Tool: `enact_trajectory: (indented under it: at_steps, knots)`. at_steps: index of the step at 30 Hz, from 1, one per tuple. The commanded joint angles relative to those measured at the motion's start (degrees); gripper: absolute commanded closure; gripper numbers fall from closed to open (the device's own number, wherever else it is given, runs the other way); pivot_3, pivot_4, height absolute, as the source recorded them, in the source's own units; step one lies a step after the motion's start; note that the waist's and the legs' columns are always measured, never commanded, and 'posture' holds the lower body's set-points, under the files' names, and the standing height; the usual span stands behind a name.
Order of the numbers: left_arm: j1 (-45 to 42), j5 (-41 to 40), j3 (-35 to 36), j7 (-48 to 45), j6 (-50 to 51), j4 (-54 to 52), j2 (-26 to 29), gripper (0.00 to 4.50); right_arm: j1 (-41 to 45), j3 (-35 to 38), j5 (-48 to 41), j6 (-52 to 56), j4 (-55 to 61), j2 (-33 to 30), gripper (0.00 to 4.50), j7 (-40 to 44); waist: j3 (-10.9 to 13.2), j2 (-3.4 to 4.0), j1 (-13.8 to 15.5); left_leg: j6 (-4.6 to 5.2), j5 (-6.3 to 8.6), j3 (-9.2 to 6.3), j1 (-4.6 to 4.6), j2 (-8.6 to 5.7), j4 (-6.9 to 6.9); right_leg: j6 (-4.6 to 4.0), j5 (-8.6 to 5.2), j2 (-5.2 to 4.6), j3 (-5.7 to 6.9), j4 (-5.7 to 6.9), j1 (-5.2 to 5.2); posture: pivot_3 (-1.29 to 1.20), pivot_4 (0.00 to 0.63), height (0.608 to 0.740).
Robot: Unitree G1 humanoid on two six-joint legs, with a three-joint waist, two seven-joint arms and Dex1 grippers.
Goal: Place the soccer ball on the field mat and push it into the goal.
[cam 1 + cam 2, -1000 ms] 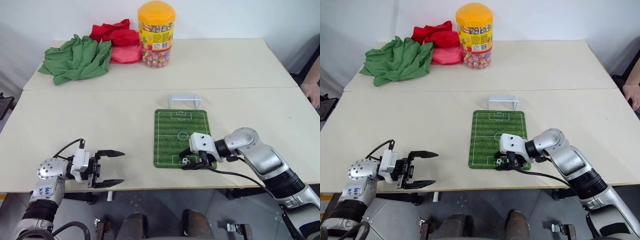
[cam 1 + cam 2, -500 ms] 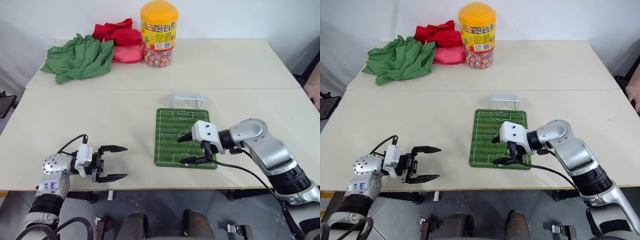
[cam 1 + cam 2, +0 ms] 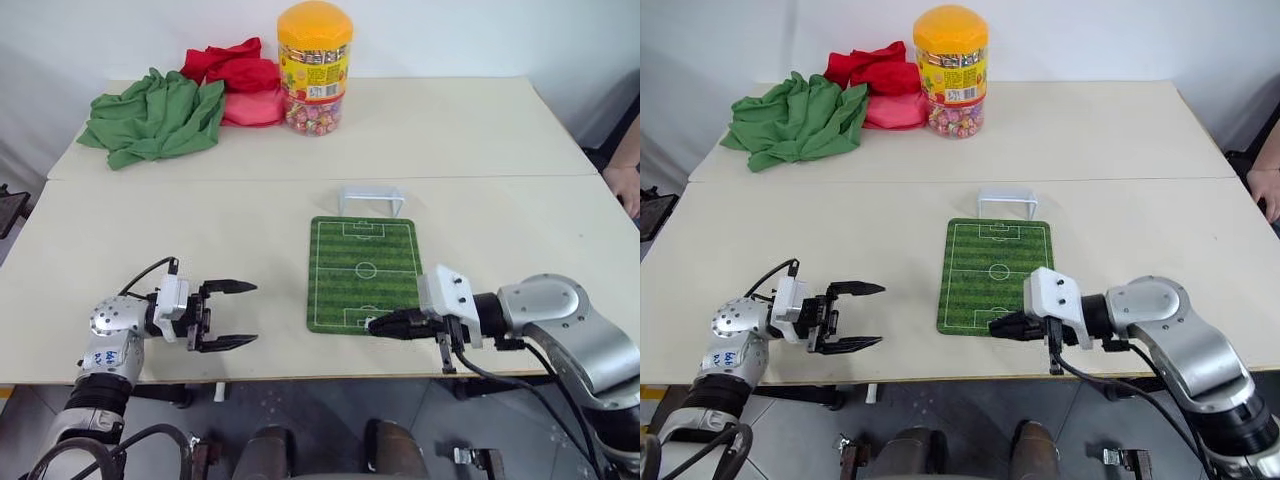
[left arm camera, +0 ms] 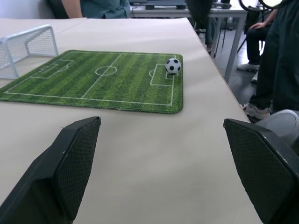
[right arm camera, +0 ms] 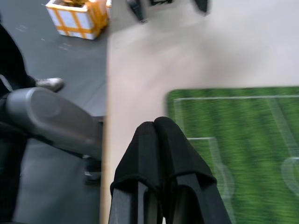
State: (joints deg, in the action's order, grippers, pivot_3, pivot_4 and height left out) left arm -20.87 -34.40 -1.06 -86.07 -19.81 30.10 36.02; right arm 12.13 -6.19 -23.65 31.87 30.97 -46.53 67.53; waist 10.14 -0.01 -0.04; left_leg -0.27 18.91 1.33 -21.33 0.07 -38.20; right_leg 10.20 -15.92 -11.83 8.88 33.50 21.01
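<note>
Green field mat [image 4: 98, 79] w/ soccer ball [image 4: 173, 66] on it (middle of near edge).

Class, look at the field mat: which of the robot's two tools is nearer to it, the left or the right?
The right. The right tool, shut, sits at the field mat's near edge; the left tool, open, hangs well off to the mat's left.
</note>
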Motion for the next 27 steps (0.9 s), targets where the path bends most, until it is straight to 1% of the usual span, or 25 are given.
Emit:
enact_trajectory:
  at_steps: [1,4,7,13,15,18,21,24,27]
  knots:
    - [-0.02,-2.02,0.39,-6.43,1.15,-0.52,0.13,0.00,-1.57,-2.59,2.96,-4.23,-3.17,-0.27,4.46,-0.23,0.01,-0.02,-0.01,0.00,0.00,0.01,0.00,0.00,-0.01,0.00,0.00,0.00,0.00,0.00,0.00,0.00,0.150,0.740]
    - [0.87,-2.51,-0.62,-6.43,1.52,-1.38,1.03,0.00,-0.19,-4.73,5.04,-6.93,-7.08,1.01,4.46,-0.56,0.01,-0.02,-0.09,0.01,0.00,0.02,0.01,-0.01,-0.07,0.00,0.00,0.00,-0.03,0.01,-0.01,0.00,0.150,0.740]
    - [1.40,-2.60,-0.66,-6.43,1.37,-1.91,1.46,0.00,3.26,-6.88,6.66,-9.98,-13.13,2.95,4.46,0.55,0.01,-0.02,-0.36,0.00,0.00,0.06,0.04,0.03,-0.05,0.00,0.00,0.02,-0.06,0.04,0.02,0.00,0.150,0.740]
    - [2.84,-2.84,0.04,-6.43,1.46,-3.73,1.96,0.00,8.87,-9.34,9.75,-15.76,-23.08,5.83,4.46,2.05,0.01,-0.02,-0.15,0.00,0.00,0.07,0.03,0.04,-0.04,-0.01,0.00,0.03,-0.07,0.02,0.03,0.00,0.150,0.740]
    - [3.10,-2.57,0.80,-6.43,1.44,-4.01,1.79,0.00,11.80,-9.58,11.50,-18.00,-27.96,7.45,4.46,1.14,0.01,-0.03,-0.07,0.00,0.00,0.07,0.03,0.03,-0.04,-0.01,0.00,0.03,-0.07,0.03,0.03,0.00,0.150,0.740]
    - [3.31,-2.15,2.14,-6.09,1.67,-4.54,1.38,0.00,18.14,-8.29,15.27,-22.33,-37.77,10.01,4.46,-2.92,0.02,-0.03,-0.38,0.01,0.00,0.12,0.03,0.03,-0.07,-0.01,0.01,0.03,-0.11,0.03,0.04,0.00,0.150,0.740]
    - [2.74,-1.53,3.41,-4.21,1.31,-4.24,1.17,0.00,25.95,-4.57,17.59,-25.92,-47.25,11.91,4.46,-9.72,0.02,-0.02,-0.79,-0.01,-0.01,0.13,0.04,0.04,-0.06,-0.02,0.01,0.04,-0.14,0.13,0.11,0.00,0.150,0.740]
    - [0.96,-0.35,5.09,-0.09,0.43,-3.36,0.10,0.00,28.00,-2.34,16.05,-24.69,-47.71,12.60,4.46,-10.69,0.02,-0.02,-0.79,-0.03,-0.02,0.15,-0.02,0.06,0.03,-0.02,0.01,0.05,-0.16,0.14,0.24,0.00,0.150,0.740]
    - [-1.91,1.79,7.10,5.98,-0.71,-1.37,-1.83,0.00,27.28,-1.31,14.92,-23.29,-45.29,12.92,4.46,-10.30,0.01,-0.03,-0.67,-0.03,-0.01,0.13,-0.02,0.06,0.08,-0.02,0.01,0.04,-0.04,0.12,0.24,0.00,0.150,0.740]
